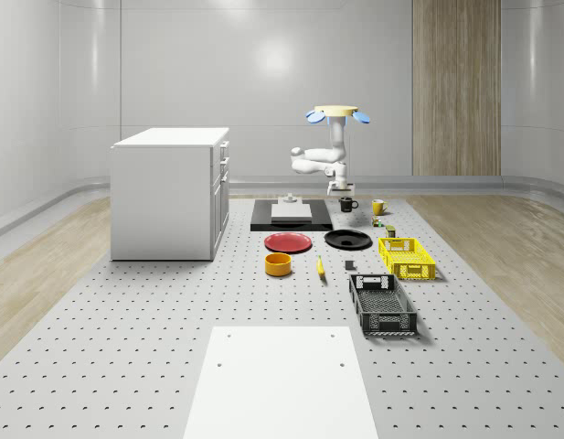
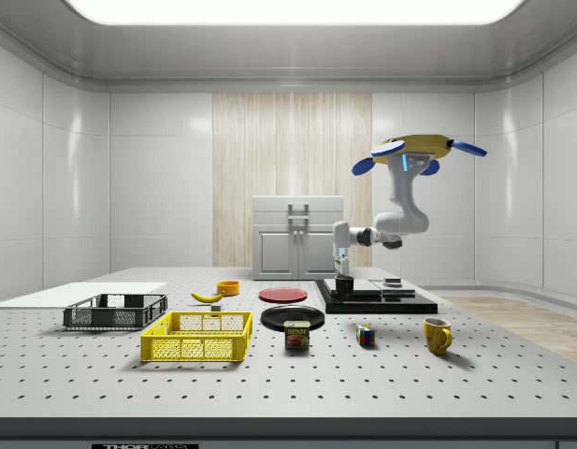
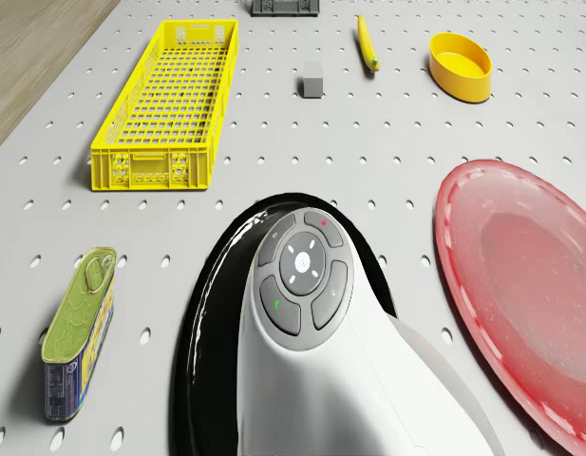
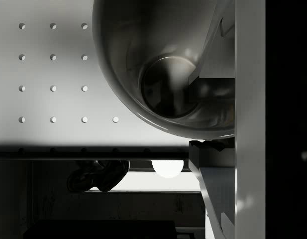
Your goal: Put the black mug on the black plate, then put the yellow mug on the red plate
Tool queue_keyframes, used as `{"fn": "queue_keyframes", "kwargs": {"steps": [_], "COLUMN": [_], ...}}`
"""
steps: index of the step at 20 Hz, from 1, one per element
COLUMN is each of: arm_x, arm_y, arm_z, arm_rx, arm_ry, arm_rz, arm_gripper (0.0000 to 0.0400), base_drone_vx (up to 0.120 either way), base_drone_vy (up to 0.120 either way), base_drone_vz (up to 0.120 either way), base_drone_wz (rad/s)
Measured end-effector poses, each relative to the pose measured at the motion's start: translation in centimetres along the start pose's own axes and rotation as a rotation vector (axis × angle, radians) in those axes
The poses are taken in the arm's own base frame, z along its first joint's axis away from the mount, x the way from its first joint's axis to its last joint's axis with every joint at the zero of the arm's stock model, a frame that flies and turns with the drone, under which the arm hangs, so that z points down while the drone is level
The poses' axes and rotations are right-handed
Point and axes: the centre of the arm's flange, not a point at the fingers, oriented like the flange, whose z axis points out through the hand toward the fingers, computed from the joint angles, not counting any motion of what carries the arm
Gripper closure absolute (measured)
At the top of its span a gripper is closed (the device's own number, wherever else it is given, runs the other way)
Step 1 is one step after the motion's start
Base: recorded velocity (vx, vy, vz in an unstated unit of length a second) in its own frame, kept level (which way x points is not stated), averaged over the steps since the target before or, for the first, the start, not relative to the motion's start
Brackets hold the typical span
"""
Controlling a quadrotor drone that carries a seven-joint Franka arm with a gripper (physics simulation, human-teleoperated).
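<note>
The mug (image 4: 163,74) is seen from above at close range, its dark interior open to view. A finger (image 4: 213,64) is placed inside its rim, another (image 4: 218,199) outside it. The perforated table (image 4: 53,74) lies beneath.

**Layout around the pad**

In the whole-scene view, the pad (image 1: 292,219) sits far back on the worktop (image 1: 126,320). To the pad's left stands the cabinet (image 1: 170,192). Just right of the pad is the first mug (image 1: 347,204), with the pincer (image 1: 341,189) close above it and the drone (image 1: 337,113) hovering higher. The second mug (image 1: 378,207) stands farther right. In front of the pad lie the left plate (image 1: 289,242) and the right plate (image 1: 347,240). Nearer still are a bowl (image 1: 278,264) and a banana (image 1: 320,266). Front-right of the pad lie two crates (image 1: 408,257).
</note>
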Motion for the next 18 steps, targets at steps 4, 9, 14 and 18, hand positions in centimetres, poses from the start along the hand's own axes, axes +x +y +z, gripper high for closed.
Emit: {"fn": "queue_keyframes", "kwargs": {"steps": [4,9,14,18], "arm_x": [0.00,0.00,0.00,0.00], "arm_y": [0.00,0.00,0.00,0.00], "arm_z": [0.00,0.00,0.00,0.00], "arm_rx": [0.000,0.000,0.000,0.000], "arm_ry": [0.000,0.000,0.000,0.000], "arm_rz": [0.000,0.000,0.000,0.000], "arm_gripper": [0.0290,0.0290,0.0290,0.0290], "base_drone_vx": [0.120,0.120,0.120,0.120], "base_drone_vy": [0.000,0.000,0.000,-0.090], "base_drone_vz": [0.000,0.000,0.000,0.000], "base_drone_wz": [0.000,0.000,0.000,0.000]}}
